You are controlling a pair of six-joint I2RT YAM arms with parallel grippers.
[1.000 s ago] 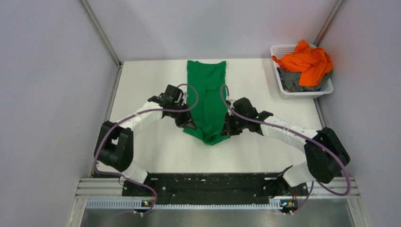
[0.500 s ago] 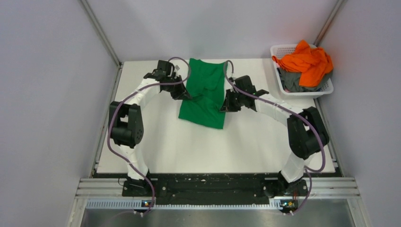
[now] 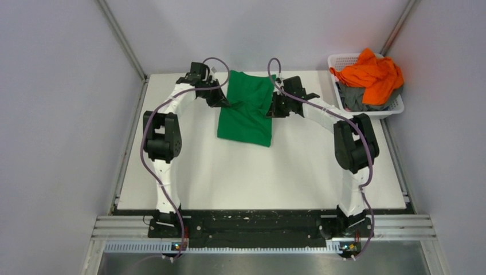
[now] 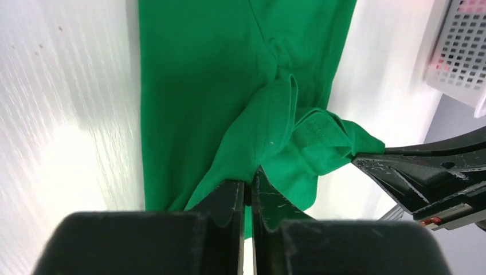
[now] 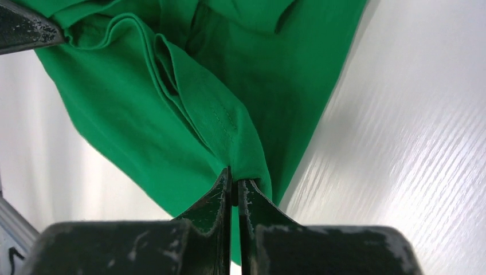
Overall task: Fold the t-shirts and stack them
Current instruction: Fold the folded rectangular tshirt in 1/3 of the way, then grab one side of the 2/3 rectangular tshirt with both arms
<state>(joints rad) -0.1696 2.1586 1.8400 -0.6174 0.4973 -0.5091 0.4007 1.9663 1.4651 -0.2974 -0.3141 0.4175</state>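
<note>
Pulled back, green t-shirt (image 3: 245, 117) lies doubled — left fingers (image 4: 224, 201), right fingers (image 5: 213, 201) clamp its edges.

No legible text, label, brand, number or sign on anything in view.

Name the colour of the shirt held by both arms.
Bright green t-shirt, clearest in the top view.

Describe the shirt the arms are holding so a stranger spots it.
On the white table, look at the far middle. The green t-shirt lies there, alone on the tabletop; the orange shirt and grey cloth sit in the white basket.
</note>
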